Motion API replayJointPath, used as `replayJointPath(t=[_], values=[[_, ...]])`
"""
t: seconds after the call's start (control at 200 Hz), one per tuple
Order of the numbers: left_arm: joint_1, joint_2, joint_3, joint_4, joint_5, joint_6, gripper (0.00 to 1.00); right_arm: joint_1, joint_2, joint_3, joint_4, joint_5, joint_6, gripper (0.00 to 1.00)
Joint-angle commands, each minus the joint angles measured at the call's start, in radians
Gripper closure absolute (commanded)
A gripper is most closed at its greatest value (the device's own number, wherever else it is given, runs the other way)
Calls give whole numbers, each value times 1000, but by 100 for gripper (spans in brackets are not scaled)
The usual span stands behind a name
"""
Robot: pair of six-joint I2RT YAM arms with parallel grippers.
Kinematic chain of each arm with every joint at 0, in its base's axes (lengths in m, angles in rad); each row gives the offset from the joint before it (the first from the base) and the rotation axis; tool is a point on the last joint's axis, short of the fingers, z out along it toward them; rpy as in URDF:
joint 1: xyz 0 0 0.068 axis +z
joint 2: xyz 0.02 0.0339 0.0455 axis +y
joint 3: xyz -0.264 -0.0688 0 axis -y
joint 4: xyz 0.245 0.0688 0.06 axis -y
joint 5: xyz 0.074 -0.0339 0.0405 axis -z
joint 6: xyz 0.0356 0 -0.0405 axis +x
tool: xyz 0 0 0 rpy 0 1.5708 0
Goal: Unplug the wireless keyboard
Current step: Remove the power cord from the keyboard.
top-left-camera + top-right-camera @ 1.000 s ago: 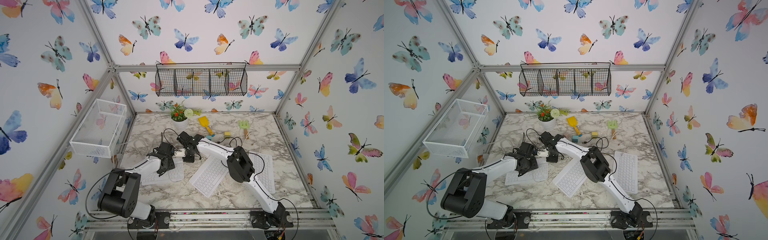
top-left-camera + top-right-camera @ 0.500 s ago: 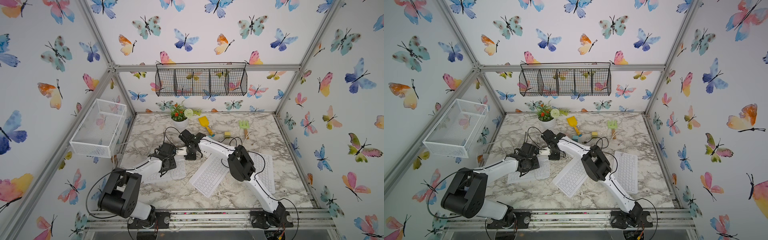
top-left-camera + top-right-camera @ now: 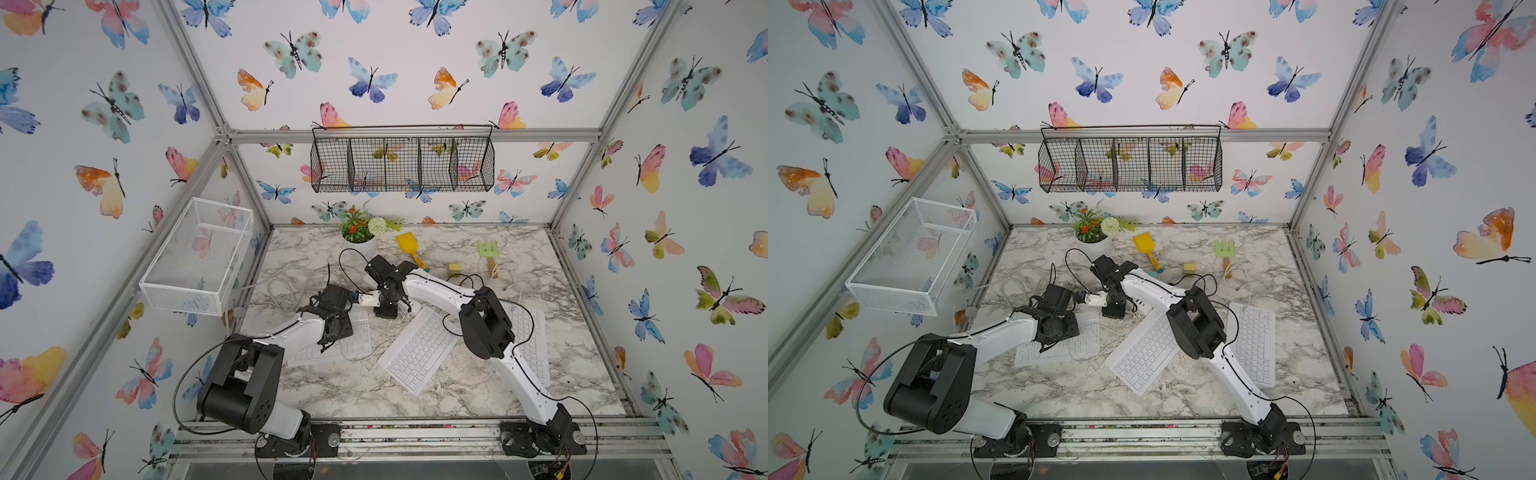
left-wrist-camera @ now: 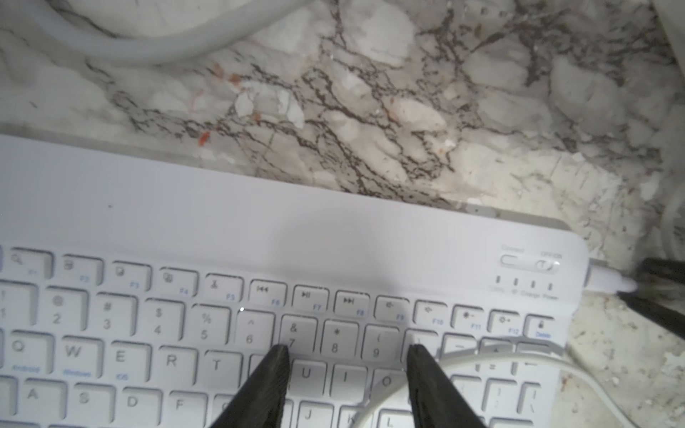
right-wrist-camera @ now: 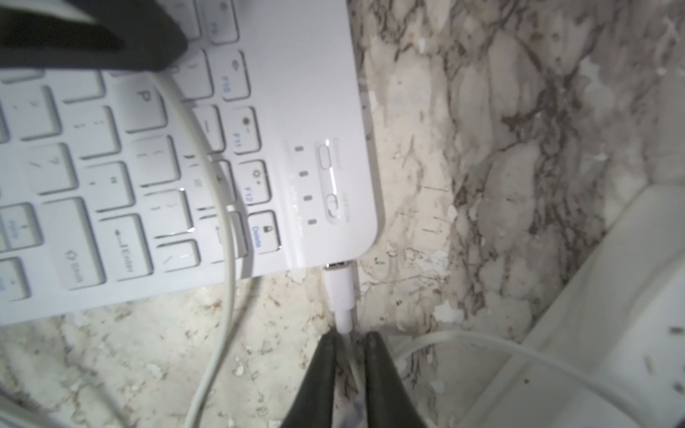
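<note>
The white wireless keyboard [image 3: 357, 340] [image 3: 1084, 345] lies at the table's left. My left gripper [image 4: 348, 350] is open, with both fingertips resting on its keys [image 4: 333, 341]. A white plug [image 5: 340, 291] [image 4: 608, 281] sits at the keyboard's corner, and a sliver of its metal tip shows at the port. My right gripper [image 5: 350, 339] [image 3: 384, 309] stands just behind the plug, jaws a narrow gap apart. The thin cable runs between them. A loop of white cable [image 5: 218, 207] lies across the keys.
Two more white keyboards lie in the middle [image 3: 419, 353] and at the right [image 3: 530, 340]. A white power strip [image 5: 593, 315] is close to my right gripper. A plant pot [image 3: 361, 243], yellow shovel [image 3: 407, 245], green rake [image 3: 486, 251] and small block [image 3: 454, 269] stand at the back.
My right gripper has edged slightly away from the keyboard's end and its jaws have parted a little. The left arm has stayed on the keys.
</note>
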Motion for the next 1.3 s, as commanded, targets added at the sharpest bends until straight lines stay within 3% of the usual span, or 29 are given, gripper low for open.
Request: replayJointPath(t=[0.0,0.12,0.33,0.531,0.726,0.871,0.921,1.046,1.296], values=[[-5,85,-65,-103,109,-18,46,-5,111,-39,-163,56,-12,73],[-6,89,-58,-108,107,-13,46,-4,166,14,-230,54,-8,77],[-6,91,-41,-121,100,6,46,0,219,28,-264,47,-6,97],[-6,91,-44,-121,104,11,45,3,216,65,-245,55,36,97],[-6,90,-57,-123,100,10,46,1,78,-31,-140,21,17,97],[-6,88,-59,-129,97,9,46,1,63,-15,-140,37,21,97],[-6,83,-60,-126,97,8,46,1,63,-10,-138,18,15,96],[-5,73,-59,-126,105,8,46,3,73,11,-133,-60,9,77],[-10,74,-65,-98,155,32,45,20,122,96,-113,-126,-2,67]])
